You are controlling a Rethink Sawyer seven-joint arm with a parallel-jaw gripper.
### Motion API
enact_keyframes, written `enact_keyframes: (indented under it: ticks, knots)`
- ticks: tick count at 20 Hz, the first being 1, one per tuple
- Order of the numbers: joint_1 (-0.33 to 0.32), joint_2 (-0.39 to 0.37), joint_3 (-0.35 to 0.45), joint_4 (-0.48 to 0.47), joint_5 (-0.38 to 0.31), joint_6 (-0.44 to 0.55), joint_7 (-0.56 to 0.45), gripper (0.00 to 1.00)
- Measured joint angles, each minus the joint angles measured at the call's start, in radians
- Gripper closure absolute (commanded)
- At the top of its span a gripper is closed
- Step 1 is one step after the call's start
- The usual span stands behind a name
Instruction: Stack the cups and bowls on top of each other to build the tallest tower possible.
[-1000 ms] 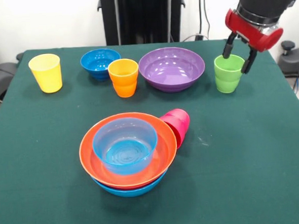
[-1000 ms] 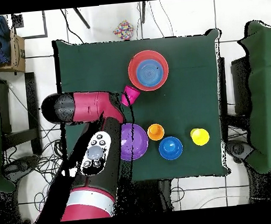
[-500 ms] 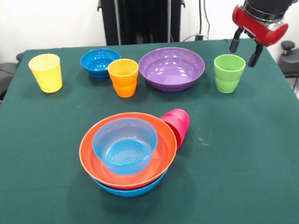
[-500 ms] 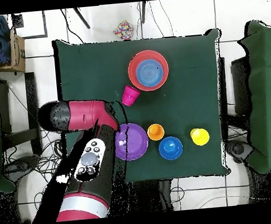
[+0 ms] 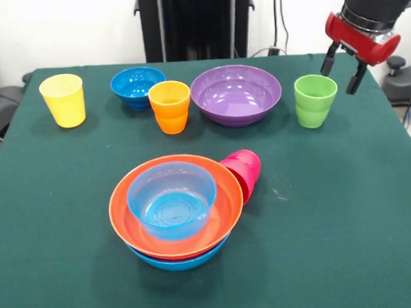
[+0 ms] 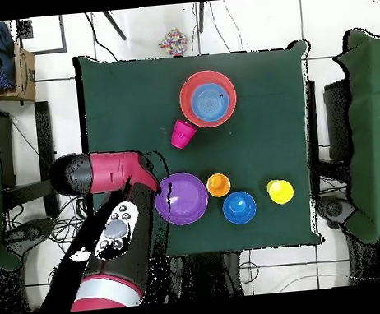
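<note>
**Gripper empty, hanging above green cup at the back of the table**

Gripper [image 5: 344, 64]: jaws spread apart, nothing between them. In the front view it sits up and to the picture's right of the green cup [image 5: 315, 100], not touching it. In the overhead view the arm [image 6: 104, 172] covers that corner, so the green cup is hidden there.

Green cup: upright on the green table [image 5: 348, 208], just to the picture's right of the purple bowl [image 5: 236, 93], small gap between them.

Tower [image 5: 176, 210]: near middle of the table in the front view. Light-blue bowl at the base, something red showing just above its rim, wide orange bowl on top of that, small light-blue bowl [image 5: 172, 198] nested inside the orange one. Overhead view shows the same stack [image 6: 208, 98] as concentric rings.

Pink cup [image 5: 242, 172]: lying on its side, touching the orange bowl's rim on the picture's right in the front view.

Back row, front view, picture left to right: yellow cup [image 5: 63, 99] upright, dark-blue bowl [image 5: 137, 85], orange cup [image 5: 170, 106] upright just in front of the dark-blue bowl, then purple bowl, then green cup. Yellow cup stands well apart from the rest.
</note>
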Motion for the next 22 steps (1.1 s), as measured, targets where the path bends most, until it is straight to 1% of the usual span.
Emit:
enact_keyframes:
  ticks: [15,22]
  knots:
    - [0.001,0.085,0.000,0.020,0.000,-0.110,0.000,0.00]
    - [0.004,0.095,-0.005,0.020,0.000,-0.130,0.000,0.00]
